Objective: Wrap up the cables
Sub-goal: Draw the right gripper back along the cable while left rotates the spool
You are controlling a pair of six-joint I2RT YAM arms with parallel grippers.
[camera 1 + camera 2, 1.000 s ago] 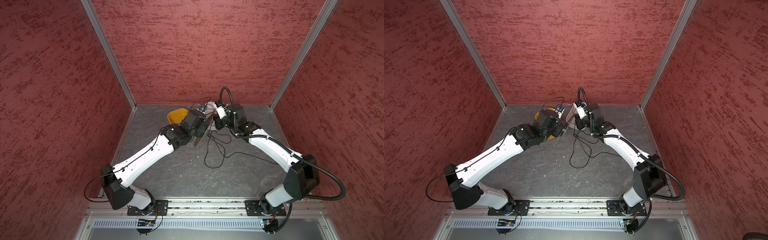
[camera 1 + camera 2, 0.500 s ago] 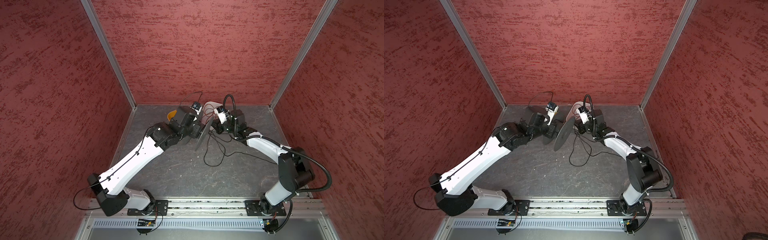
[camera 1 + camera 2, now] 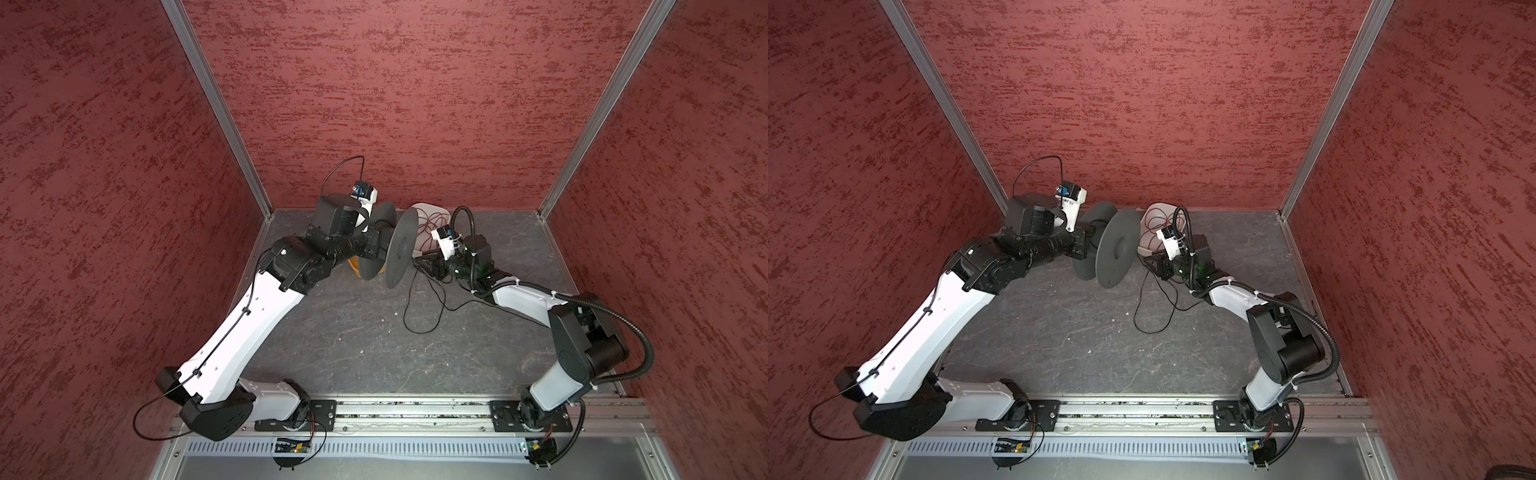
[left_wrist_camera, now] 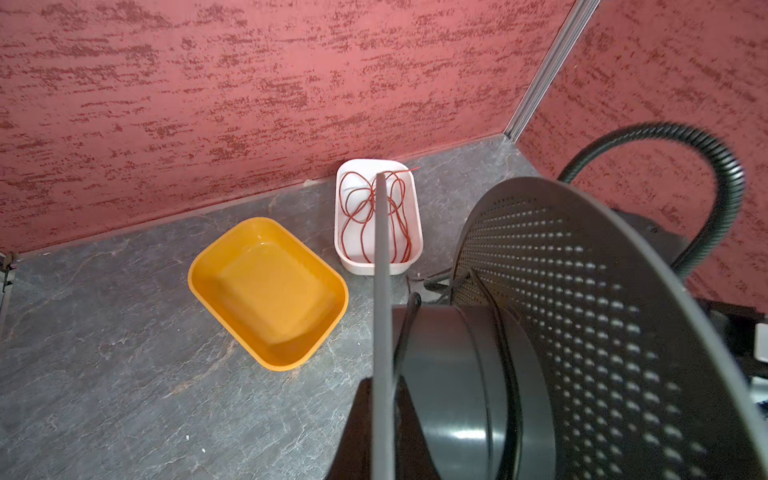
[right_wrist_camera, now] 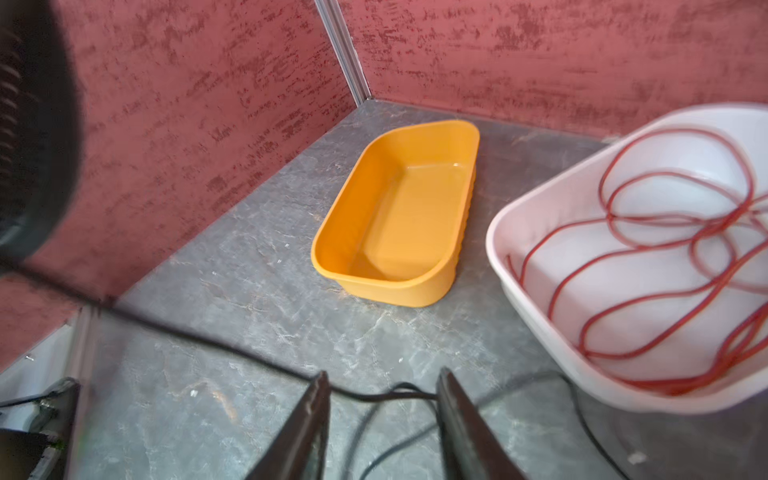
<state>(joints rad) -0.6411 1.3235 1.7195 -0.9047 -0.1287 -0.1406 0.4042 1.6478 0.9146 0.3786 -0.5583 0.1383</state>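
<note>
Spool [image 3: 401,247]: rigid black plastic with two wide flanges, carried on its side off the table by my left pincer [image 3: 374,246], which is clenched on one flange's rim.

Black wire [image 5: 386,397]: thread-thin, limp, probably slick. It runs straight from the spool hub to my right pincer [image 5: 382,376]. The jaws are parted there and the wire lies across the gap, unpinched. The rest sprawls in loose loops on the table beside that arm. I judge the straight run near the hub the best place to grip.

Hidden:
- My left fingers are mostly behind the flange.
- The turns on the hub are hard to count.
- I cannot find the wire's free end.

Yellow tray [image 4: 266,291] is empty; white tray [image 4: 376,266] holds red wire [image 4: 361,212].
</note>
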